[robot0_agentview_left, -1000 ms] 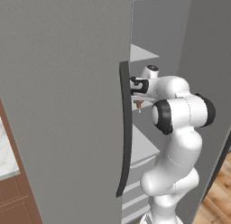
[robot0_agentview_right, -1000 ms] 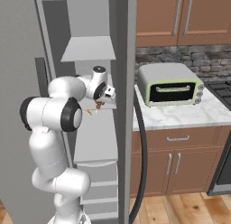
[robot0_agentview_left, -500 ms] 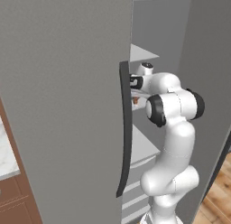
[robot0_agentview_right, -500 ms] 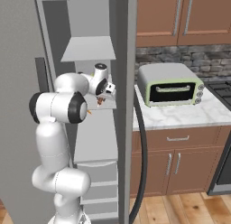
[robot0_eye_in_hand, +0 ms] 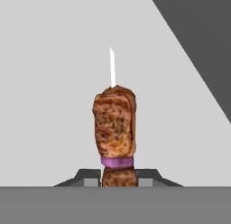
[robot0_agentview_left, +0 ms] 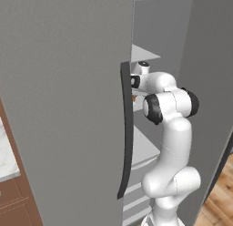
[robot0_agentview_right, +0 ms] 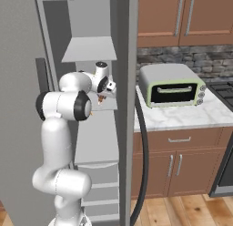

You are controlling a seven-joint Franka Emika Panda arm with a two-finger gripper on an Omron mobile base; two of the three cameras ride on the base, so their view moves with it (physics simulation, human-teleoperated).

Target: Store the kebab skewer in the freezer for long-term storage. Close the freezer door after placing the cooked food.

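Right beside my gripper [robot0_agentview_right: 101, 99], on its right, hangs the open freezer [robot0_agentview_left: 63, 106] door with its long dark handle [robot0_agentview_left: 127, 129]; on its other side stands the second door's edge. Beyond the open door, a toaster oven [robot0_agentview_right: 171, 85] sits on the marble counter [robot0_agentview_right: 182, 116], well apart from my hand. Ahead of my fingers lies a pale grey shelf [robot0_eye_in_hand: 58, 83]. I am clamped on the kebab skewer [robot0_eye_in_hand: 114, 128], which sticks straight out from between my fingertips, over that shelf.

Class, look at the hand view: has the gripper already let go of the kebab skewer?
No: the gripper is shut on the kebab skewer, its fingertips flanking the lowest chunk.
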